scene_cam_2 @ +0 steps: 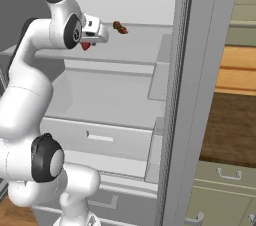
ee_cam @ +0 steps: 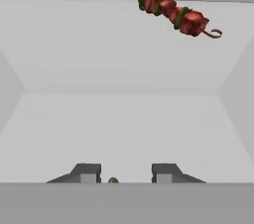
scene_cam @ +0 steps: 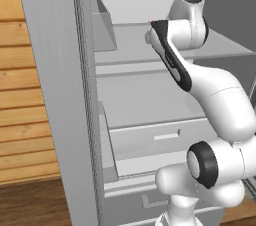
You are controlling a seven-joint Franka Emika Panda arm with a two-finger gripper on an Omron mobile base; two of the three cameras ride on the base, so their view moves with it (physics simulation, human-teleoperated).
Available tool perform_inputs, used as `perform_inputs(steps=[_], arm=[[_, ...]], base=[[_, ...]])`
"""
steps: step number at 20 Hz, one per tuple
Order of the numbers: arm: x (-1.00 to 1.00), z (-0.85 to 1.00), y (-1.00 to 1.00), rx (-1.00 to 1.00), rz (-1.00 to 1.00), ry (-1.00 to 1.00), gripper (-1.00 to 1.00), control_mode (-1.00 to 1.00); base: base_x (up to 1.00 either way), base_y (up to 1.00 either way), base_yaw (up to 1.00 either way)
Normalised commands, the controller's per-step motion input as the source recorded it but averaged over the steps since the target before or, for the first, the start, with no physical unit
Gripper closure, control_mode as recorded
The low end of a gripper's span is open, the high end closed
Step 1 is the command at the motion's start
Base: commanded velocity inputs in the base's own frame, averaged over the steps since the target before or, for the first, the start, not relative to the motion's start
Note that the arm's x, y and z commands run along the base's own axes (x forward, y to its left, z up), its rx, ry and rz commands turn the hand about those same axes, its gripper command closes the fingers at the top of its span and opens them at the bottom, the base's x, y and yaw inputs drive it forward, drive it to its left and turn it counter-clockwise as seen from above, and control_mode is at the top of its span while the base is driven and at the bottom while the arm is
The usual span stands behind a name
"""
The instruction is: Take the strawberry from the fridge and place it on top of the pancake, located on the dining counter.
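The fridge (scene_cam_2: 195,95) stands open in front of me, and my arm reaches onto its upper grey shelf (scene_cam_2: 135,40). In the right base view my gripper (scene_cam_2: 88,45) hangs just above that shelf, with the small red strawberry (scene_cam_2: 86,46) showing between and below its fingers. In the hand view the fingertips (ee_cam: 88,173) stand a berry's width apart, and a bit of green stem (ee_cam: 113,180) peeks up between them at my gripper (ee_cam: 126,174). The gripper is shut on the strawberry. The pancake is out of view.
A dark red-brown skewer of food (ee_cam: 173,12) lies at the back of the same shelf (scene_cam_2: 120,27). Door bins (scene_cam_2: 160,70) flank the opening, and a drawer (scene_cam_2: 100,137) sits below. Right of the door is a dark wooden top (scene_cam_2: 235,125) over pale cabinet fronts.
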Motion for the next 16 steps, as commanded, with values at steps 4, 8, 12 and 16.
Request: perform_inputs(steps=[4, 8, 12, 16], arm=[[-0.68, -0.07, 0.00, 0.00, -0.03, -0.27, 1.00, -1.00], [-0.59, 0.00, 0.04, 0.01, 0.00, -0.39, 1.00, -1.00], [-0.78, 0.17, -0.04, 0.15, 0.00, -0.05, 1.00, -1.00], [-1.00, 0.39, 0.00, 0.11, 0.00, 0.03, 1.00, -1.00]], base=[[0.00, 0.00, 0.00], [0.00, 0.00, 0.00], [0.00, 0.00, 0.00], [0.00, 0.00, 0.00]])
